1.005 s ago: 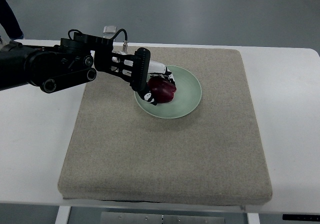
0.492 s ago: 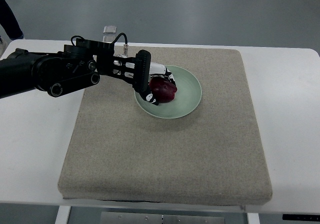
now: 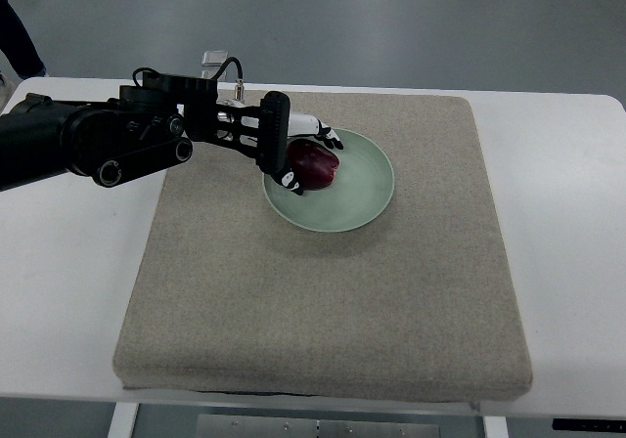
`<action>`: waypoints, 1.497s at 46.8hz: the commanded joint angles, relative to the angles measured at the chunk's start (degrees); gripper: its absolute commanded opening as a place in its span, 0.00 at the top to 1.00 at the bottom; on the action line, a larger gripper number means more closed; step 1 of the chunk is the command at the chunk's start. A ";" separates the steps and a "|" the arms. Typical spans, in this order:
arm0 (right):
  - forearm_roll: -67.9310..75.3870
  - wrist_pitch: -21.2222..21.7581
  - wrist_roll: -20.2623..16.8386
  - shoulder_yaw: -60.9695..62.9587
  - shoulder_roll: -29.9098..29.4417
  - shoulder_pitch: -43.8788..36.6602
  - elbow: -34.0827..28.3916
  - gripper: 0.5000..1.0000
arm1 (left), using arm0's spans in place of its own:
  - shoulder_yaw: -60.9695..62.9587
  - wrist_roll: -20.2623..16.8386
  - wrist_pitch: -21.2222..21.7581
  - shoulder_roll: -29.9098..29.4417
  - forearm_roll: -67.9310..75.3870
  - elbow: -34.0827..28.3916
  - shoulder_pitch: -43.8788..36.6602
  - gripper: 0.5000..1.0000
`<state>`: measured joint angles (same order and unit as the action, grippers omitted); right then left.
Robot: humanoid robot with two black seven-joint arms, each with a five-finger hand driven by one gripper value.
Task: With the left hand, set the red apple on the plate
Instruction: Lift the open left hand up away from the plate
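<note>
White table [image 3: 567, 213] under beige mat [image 3: 323, 301]

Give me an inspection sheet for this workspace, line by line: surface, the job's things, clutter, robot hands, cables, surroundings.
Surface: white table with a beige fabric mat covering the middle.
Job's things: red apple lies on the green plate, toward its left side; the plate sits on the mat.
Clutter: a small pale object at the table's far edge, too small to identify.
Robot hands: left robot hand is at the apple's left side, fingers loosely spread around it, grip looks relaxed; right arm not in view.
Cables: a black cable loops above the left wrist.
Surroundings: grey floor; a dark shape at the far left edge, unclear.
</note>
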<state>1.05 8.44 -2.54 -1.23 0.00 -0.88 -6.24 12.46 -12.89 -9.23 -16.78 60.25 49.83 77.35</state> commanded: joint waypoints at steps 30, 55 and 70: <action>0.00 0.00 -0.01 0.00 0.00 0.00 0.00 0.14 | -3.93 -0.65 0.18 -0.88 -0.13 -6.41 -0.10 0.02; 0.00 0.00 -0.01 0.00 0.00 0.00 0.00 0.14 | -7.71 -0.56 1.58 -3.61 -12.60 -11.07 0.16 0.02; 0.00 0.00 -0.01 0.00 0.00 0.00 0.00 0.14 | -9.29 -0.30 6.06 -2.91 -42.74 -16.69 -0.10 0.02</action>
<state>1.06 8.44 -2.51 -1.23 0.00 -0.88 -6.24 3.16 -13.28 -4.75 -20.10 23.87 34.14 77.49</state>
